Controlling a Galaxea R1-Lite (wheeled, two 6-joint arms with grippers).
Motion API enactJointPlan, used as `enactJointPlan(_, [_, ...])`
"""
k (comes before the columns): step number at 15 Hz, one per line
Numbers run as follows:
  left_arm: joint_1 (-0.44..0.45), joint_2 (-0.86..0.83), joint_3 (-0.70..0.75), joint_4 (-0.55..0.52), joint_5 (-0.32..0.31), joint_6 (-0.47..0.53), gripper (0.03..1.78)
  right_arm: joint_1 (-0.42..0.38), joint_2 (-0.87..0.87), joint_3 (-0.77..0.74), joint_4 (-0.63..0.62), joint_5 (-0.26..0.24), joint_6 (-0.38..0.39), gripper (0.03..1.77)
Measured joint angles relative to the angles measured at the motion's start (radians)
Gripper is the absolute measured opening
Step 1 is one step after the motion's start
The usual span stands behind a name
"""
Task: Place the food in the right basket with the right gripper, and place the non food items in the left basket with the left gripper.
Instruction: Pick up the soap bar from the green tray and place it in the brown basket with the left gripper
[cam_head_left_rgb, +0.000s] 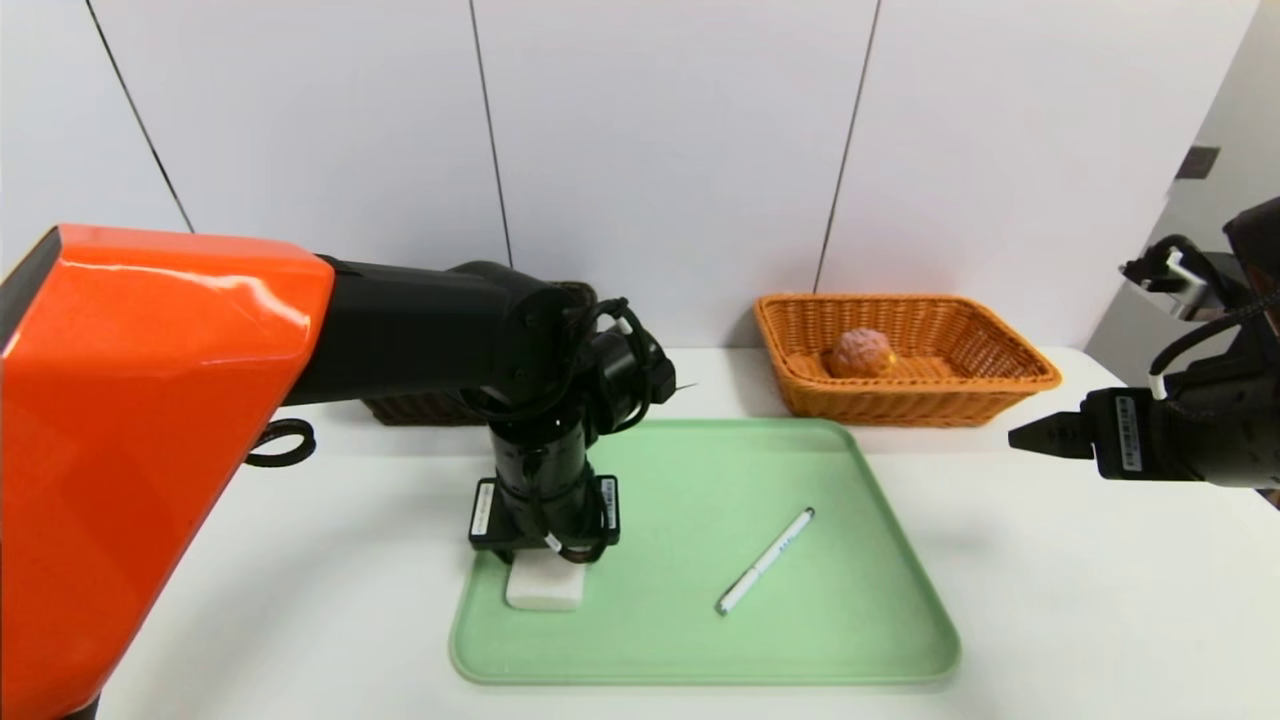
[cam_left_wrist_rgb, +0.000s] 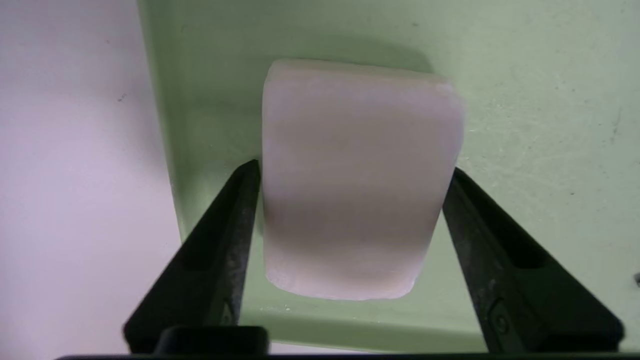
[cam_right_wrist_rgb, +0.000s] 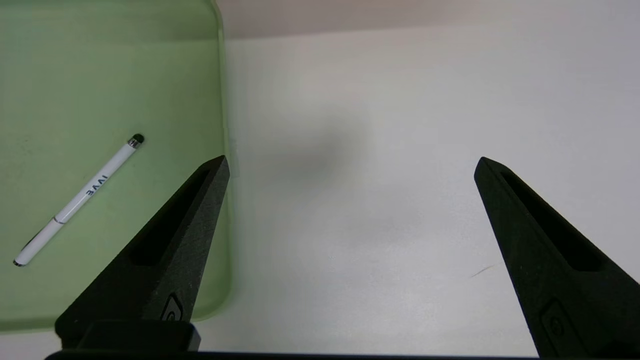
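Observation:
The white block (cam_head_left_rgb: 543, 590) (cam_left_wrist_rgb: 357, 175) lies at the near left corner of the green tray (cam_head_left_rgb: 850, 620). My left gripper (cam_head_left_rgb: 545, 568) (cam_left_wrist_rgb: 354, 169) points straight down over it, and its two fingertips (cam_left_wrist_rgb: 247, 200) touch the block's opposite sides. The block still rests on the tray. The slim white pen (cam_head_left_rgb: 766, 561) (cam_right_wrist_rgb: 80, 197) lies mid-tray. The bun (cam_head_left_rgb: 860, 354) sits inside the orange basket (cam_head_left_rgb: 1010, 340) at the back right. The dark basket (cam_head_left_rgb: 420, 408) is mostly hidden behind my left arm. My right gripper (cam_head_left_rgb: 1025, 438) (cam_right_wrist_rgb: 352, 162) hovers open and holds nothing, right of the tray.
The white table (cam_head_left_rgb: 1100, 600) runs back to a white panelled wall. My orange left arm shell (cam_head_left_rgb: 150, 420) blocks the left part of the head view. In the right wrist view the tray (cam_right_wrist_rgb: 100, 75) shows its right edge.

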Motion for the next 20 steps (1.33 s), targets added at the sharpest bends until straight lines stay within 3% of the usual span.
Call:
enactJointPlan(1, [0.0, 0.0, 0.0, 0.001, 0.0, 0.0, 1.05, 0.0, 0.0, 0.0, 0.0, 0.0, 0.0, 1.7])
enactJointPlan(3, [0.0, -0.001, 0.0, 0.001, -0.003, 0.0, 0.99, 0.001, 0.001, 0.0, 0.0, 0.0, -0.004, 1.7])
enactJointPlan(10, [-0.001, -0.036, -0.013, 0.006, -0.008, 0.01, 0.97, 0.003, 0.001, 0.0, 0.001, 0.0, -0.004, 1.7])
enactJointPlan(17, [-0.009, -0.2, -0.048, 0.012, -0.026, 0.05, 0.97, 0.003, 0.0, 0.008, 0.001, 0.0, -0.003, 1.7])
enactJointPlan(20, [0.029, -0.289, -0.085, 0.014, -0.021, 0.081, 0.97, 0.002, 0.0, 0.008, 0.001, 0.0, -0.003, 1.7])
